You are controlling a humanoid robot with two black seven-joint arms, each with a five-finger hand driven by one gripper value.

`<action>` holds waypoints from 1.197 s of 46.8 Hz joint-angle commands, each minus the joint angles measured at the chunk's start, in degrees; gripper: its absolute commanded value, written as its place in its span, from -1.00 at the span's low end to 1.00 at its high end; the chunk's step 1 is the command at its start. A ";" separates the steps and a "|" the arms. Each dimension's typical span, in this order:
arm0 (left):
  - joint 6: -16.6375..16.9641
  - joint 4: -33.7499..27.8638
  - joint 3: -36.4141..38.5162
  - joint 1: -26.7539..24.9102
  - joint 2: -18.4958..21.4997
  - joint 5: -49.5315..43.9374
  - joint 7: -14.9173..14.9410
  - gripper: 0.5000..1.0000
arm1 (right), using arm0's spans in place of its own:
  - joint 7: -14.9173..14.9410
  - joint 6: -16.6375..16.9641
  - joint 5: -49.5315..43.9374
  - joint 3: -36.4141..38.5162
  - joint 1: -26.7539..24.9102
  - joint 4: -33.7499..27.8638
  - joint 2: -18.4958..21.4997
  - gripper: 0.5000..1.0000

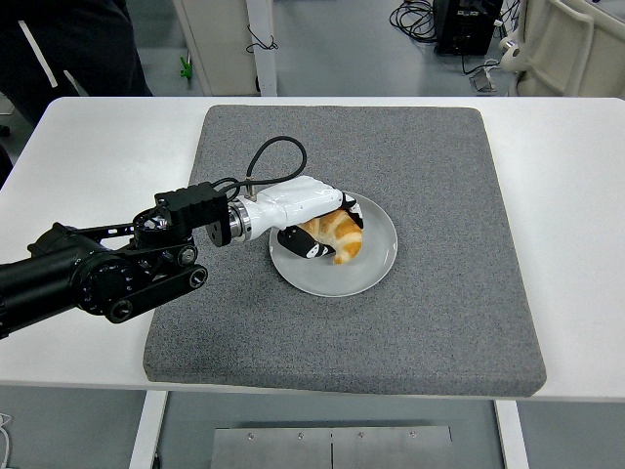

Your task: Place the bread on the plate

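A golden croissant [341, 235] lies low over the middle of the round grey plate [376, 262], which sits on the grey mat. My left hand [327, 227], white with black fingertips, reaches in from the left and is shut on the croissant, fingers above it and thumb below. Whether the bread touches the plate I cannot tell. The right arm does not show.
The grey foam mat [439, 166] covers the middle of the white table [576, 166]. A person in dark clothes [68, 44] stands at the top left. Cables and furniture stand on the floor beyond the far edge.
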 commanded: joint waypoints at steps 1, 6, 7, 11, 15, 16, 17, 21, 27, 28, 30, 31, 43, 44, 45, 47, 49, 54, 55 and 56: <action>0.07 0.01 0.33 0.00 -0.08 -0.02 0.00 -0.77 | 0.00 0.01 0.00 0.00 0.00 0.01 0.00 1.00; 0.15 0.01 0.33 0.00 -0.16 -0.02 0.09 -0.77 | 0.00 0.01 0.00 0.00 0.00 0.01 0.00 1.00; 0.15 0.01 0.33 0.00 -0.08 -0.02 0.00 -0.77 | 0.00 0.01 0.00 0.00 0.00 0.01 0.00 1.00; 0.24 0.09 0.42 0.00 -0.16 -0.02 0.00 -0.77 | 0.00 0.01 0.00 0.00 0.00 -0.08 0.00 1.00; 0.24 0.45 0.42 0.00 -0.16 -0.02 0.00 -0.76 | 0.00 0.01 0.00 0.00 0.00 0.01 0.00 1.00; 0.24 0.45 0.42 0.00 -0.25 -0.02 0.00 -0.75 | 0.00 0.01 0.00 0.00 0.00 0.01 0.00 1.00; 0.24 0.45 0.42 0.00 -0.34 -0.02 0.00 -0.74 | 0.00 0.01 0.00 0.00 0.00 0.01 0.00 1.00; 0.24 0.45 0.42 0.00 -0.51 -0.02 0.00 -0.66 | 0.00 0.01 0.00 0.00 0.00 0.01 0.00 1.00; 0.24 0.45 0.51 0.00 -0.51 0.07 0.00 -0.59 | 0.00 0.01 0.00 0.00 0.00 0.01 0.00 1.00; 0.24 0.45 0.51 0.00 -0.51 0.07 0.00 -0.58 | 0.00 0.01 0.00 0.00 0.00 0.01 0.00 1.00; 0.24 0.45 0.51 0.00 -0.51 0.07 0.00 -0.55 | 0.00 0.01 0.00 0.00 0.00 0.01 0.00 1.00; 0.33 0.45 0.51 0.00 -0.51 0.07 0.00 -0.55 | 0.00 0.01 0.00 0.00 0.00 0.01 0.00 1.00; 0.24 0.36 0.51 0.17 -0.51 -0.28 0.00 0.05 | 0.00 0.01 0.00 -0.09 0.00 0.01 0.00 1.00; 0.24 0.36 0.51 0.26 -0.43 -0.19 -0.08 0.12 | 0.00 0.01 0.00 0.00 0.00 0.01 0.00 1.00; 0.24 0.36 0.51 0.26 -0.43 -0.19 -0.26 0.18 | 0.00 0.01 0.00 0.00 0.00 0.01 0.00 1.00; 0.24 0.36 0.51 0.44 -0.43 -0.19 -1.22 0.28 | 0.00 0.01 0.00 0.00 0.00 -0.08 0.00 1.00; 0.24 0.27 0.51 0.53 -0.43 -0.11 -2.10 0.32 | 0.00 0.01 0.00 0.00 0.00 0.01 0.00 1.00; 0.24 0.10 0.51 0.44 -0.08 -0.10 -2.72 0.42 | 0.00 0.01 0.00 0.00 0.00 0.01 0.00 1.00; 0.16 0.01 0.51 0.44 0.01 -0.10 -2.81 0.43 | 0.00 0.01 0.00 0.00 0.00 0.01 0.00 1.00; 0.15 -0.08 0.51 0.44 0.10 -0.10 -2.81 0.45 | 0.00 0.01 0.00 0.00 0.00 0.01 0.00 1.00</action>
